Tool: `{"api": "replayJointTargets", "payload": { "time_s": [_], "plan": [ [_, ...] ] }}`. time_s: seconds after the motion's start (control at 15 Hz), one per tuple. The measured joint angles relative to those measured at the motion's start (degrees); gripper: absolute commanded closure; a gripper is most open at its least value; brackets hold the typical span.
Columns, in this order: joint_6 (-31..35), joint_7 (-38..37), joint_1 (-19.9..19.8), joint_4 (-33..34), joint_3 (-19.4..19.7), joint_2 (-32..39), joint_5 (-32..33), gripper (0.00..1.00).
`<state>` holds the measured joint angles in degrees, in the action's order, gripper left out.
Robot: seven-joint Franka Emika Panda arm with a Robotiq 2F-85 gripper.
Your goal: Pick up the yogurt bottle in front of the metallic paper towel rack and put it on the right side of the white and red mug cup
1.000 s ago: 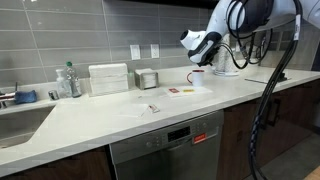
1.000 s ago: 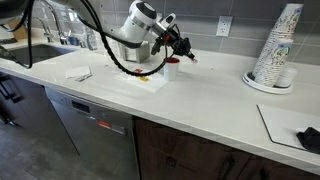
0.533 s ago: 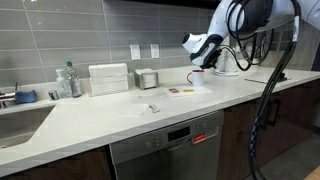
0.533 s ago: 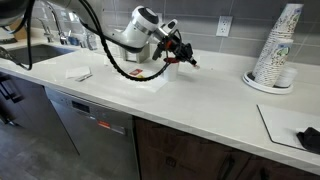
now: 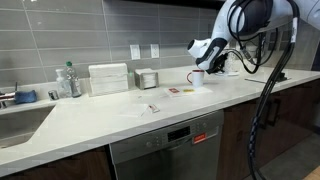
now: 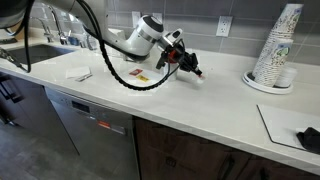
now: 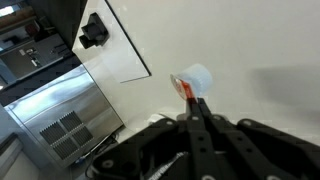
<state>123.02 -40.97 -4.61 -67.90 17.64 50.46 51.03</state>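
My gripper [image 7: 192, 97] is shut on a small pale yogurt bottle with some red on it, and holds it just above the white countertop [image 7: 250, 40]. In both exterior views the gripper [image 5: 210, 62] [image 6: 190, 68] hangs low over the counter, next to the white and red mug cup [image 5: 197, 77]. The arm partly hides the mug in the second of these views. The metallic paper towel rack [image 5: 148, 78] stands further back along the wall, well away from the gripper.
A white box [image 5: 108, 79], clear bottles [image 5: 68, 80] and a sink [image 5: 20, 118] lie along the counter. A red card [image 5: 178, 91] and paper scraps lie mid-counter. A stack of paper cups [image 6: 278, 48] and a black object [image 6: 310, 138] stand at the counter's far end.
The gripper has moved sideways along the counter past the mug with the bottle in it, and has come down closer to the surface.
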Motion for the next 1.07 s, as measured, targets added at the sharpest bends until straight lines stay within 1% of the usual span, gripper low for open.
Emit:
{"api": "replayJointTargets", "payload": {
  "time_s": [0.33, 0.67, 1.07],
  "plan": [
    [0.9, -1.4, 0.1, -0.3, 0.8, 1.1, 1.8, 1.0],
    [4.3, -4.1, 0.1, -0.3, 1.6, 3.1, 4.8, 1.0],
    [8.4, -6.2, -0.1, -0.3, 2.4, 4.7, 7.0, 1.0]
  ]
}}
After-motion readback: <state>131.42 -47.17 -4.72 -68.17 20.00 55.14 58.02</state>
